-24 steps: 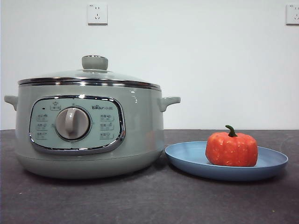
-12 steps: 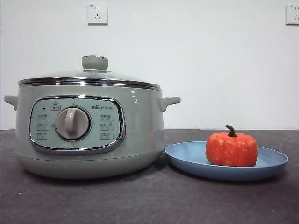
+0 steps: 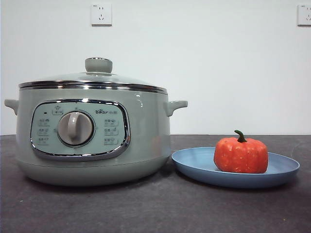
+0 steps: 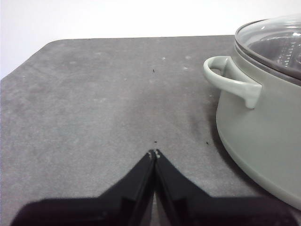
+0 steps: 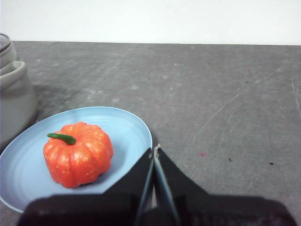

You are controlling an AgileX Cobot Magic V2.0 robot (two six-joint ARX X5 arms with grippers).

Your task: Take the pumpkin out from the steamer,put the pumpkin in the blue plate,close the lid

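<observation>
The sage-green steamer (image 3: 92, 138) stands at the left of the front view with the glass lid (image 3: 97, 77) seated on its chrome rim. The orange pumpkin (image 3: 240, 154) sits upright in the blue plate (image 3: 194, 165) to the steamer's right. My left gripper (image 4: 154, 154) is shut and empty over the bare table beside the steamer (image 4: 263, 127), whose lid (image 4: 277, 40) is on. My right gripper (image 5: 154, 149) is shut and empty just beside the plate (image 5: 127, 129), a short way from the pumpkin (image 5: 77, 154). Neither arm shows in the front view.
The dark grey table (image 3: 155, 208) stretches in front of the steamer and plate. A white wall with two sockets (image 3: 101, 14) rises behind. The steamer's side handle (image 4: 230, 82) juts out near my left gripper.
</observation>
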